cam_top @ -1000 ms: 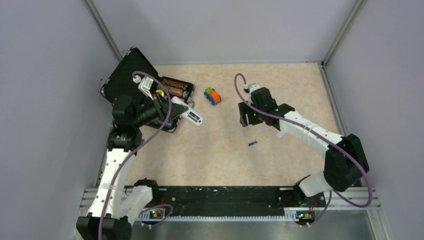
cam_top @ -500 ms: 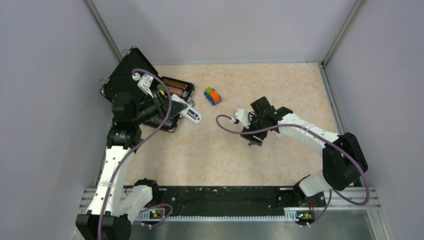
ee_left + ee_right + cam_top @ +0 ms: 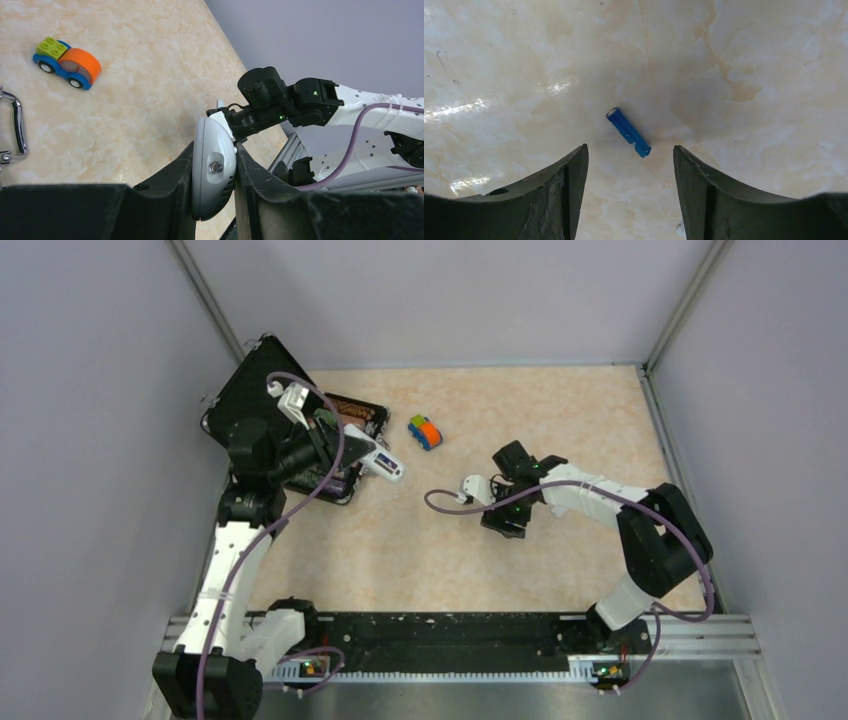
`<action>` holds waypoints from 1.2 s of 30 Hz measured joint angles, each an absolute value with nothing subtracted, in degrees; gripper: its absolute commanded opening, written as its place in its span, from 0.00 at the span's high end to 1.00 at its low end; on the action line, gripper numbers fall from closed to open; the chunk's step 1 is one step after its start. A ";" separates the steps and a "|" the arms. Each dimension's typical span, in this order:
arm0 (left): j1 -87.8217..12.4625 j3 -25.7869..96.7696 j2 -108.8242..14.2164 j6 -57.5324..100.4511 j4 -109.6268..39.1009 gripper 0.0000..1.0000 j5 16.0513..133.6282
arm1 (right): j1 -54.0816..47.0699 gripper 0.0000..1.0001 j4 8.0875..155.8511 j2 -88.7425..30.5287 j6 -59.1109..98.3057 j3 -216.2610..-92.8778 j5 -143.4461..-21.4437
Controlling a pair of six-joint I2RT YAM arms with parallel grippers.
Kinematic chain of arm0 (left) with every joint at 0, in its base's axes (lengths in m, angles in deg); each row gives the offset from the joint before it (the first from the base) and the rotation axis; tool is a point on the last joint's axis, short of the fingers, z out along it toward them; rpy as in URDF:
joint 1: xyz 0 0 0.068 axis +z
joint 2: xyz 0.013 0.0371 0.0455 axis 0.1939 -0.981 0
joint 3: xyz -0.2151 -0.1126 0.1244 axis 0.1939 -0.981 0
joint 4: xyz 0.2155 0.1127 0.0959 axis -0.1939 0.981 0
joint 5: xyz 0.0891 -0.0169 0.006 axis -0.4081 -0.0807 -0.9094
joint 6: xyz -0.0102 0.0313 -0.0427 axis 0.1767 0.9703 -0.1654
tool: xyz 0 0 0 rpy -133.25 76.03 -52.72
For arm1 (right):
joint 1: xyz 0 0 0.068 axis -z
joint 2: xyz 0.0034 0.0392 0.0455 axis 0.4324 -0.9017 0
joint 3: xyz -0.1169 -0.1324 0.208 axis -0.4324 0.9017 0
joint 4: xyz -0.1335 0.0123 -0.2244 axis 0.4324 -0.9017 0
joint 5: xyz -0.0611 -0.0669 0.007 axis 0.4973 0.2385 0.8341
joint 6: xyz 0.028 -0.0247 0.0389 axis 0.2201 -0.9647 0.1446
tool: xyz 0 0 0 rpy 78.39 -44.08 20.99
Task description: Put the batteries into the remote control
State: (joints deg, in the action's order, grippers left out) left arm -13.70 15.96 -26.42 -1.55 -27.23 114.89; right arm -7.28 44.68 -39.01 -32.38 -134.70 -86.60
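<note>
Down at the counter [image 3: 749, 75], the right jaws stand spread apart and hold nothing. One blue battery [image 3: 628, 132] lies flat on the marbled surface in the gap between them. It is slanted across the gap, with its near end level with the tips and its far end a little past them. It touches neither jaw, and bare counter shows on both sides of it.

The left jaws are closed on the remote control [image 3: 213, 175], pinching its white body from both sides. In the wrist view a rounded end with a small screw sits between them. From above, the rest of the handset [image 3: 382, 465] sticks out past the tips, and the black case [image 3: 250, 390] lies behind the jaws. The toy car [image 3: 67, 62] sits on the counter, well beyond those tips and off to one side.
</note>
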 measured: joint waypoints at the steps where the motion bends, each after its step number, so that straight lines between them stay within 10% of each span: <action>1: -13.70 16.05 -26.64 -1.55 -27.23 1.00 114.89 | -7.28 0.39 44.74 -39.62 -32.69 -134.70 -86.57; 19: -13.70 16.60 -28.71 -1.48 -28.10 1.00 114.65 | -8.75 0.63 48.85 -42.94 -33.74 -134.66 -85.94; 27: -13.70 16.84 -28.87 -1.27 -28.47 1.00 114.65 | -9.14 0.99 50.82 -42.92 -34.11 -134.20 -84.83; 36: -13.70 16.90 -29.44 -1.27 -28.45 1.00 114.43 | -9.14 1.00 54.62 -40.93 -28.63 -134.13 -86.73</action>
